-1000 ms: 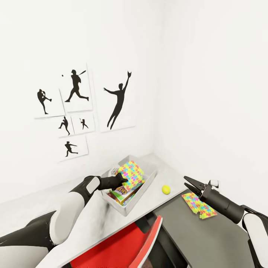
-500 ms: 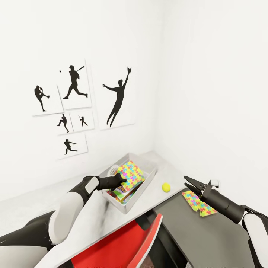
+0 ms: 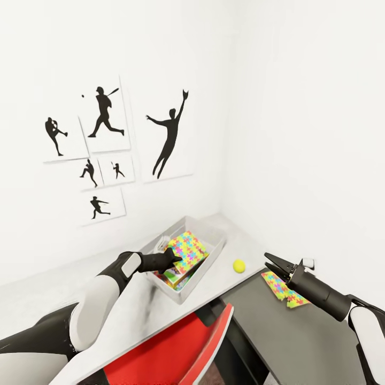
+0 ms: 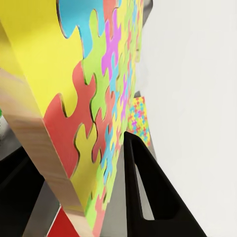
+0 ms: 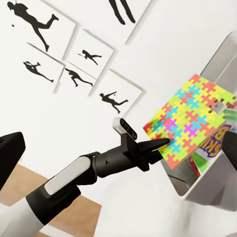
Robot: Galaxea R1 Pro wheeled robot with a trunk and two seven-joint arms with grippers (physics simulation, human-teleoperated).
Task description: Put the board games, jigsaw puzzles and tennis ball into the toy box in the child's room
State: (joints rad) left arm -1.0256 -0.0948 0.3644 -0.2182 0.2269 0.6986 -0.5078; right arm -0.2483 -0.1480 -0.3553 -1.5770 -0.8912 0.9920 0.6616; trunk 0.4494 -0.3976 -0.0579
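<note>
On the white table [image 3: 133, 310] stands the grey toy box [image 3: 209, 263] with board games [image 3: 172, 277] lying in it. My left gripper [image 3: 175, 259] is shut on a colourful jigsaw puzzle [image 3: 187, 249], held tilted over the box. The left wrist view has this puzzle [image 4: 89, 98] close up beside one black finger [image 4: 148, 197]. In the right wrist view the left gripper [image 5: 159, 144] pinches the puzzle [image 5: 190, 121] at its lower edge above the box [image 5: 212, 190]. A yellow tennis ball [image 3: 239, 265] lies right of the box. The second puzzle [image 3: 279, 287] lies under my open right gripper [image 3: 270, 262].
A dark desk surface [image 3: 289, 342] adjoins the white table at the right. A red chair [image 3: 182, 347] stands in front of the table, below the box. Baseball silhouette pictures [image 3: 101, 149] hang on the wall. The table sits in the room's corner.
The camera has shifted, so wall pictures and table sit a little higher and further left. The held puzzle sits slightly lower relative to the box. The right arm has not moved.
</note>
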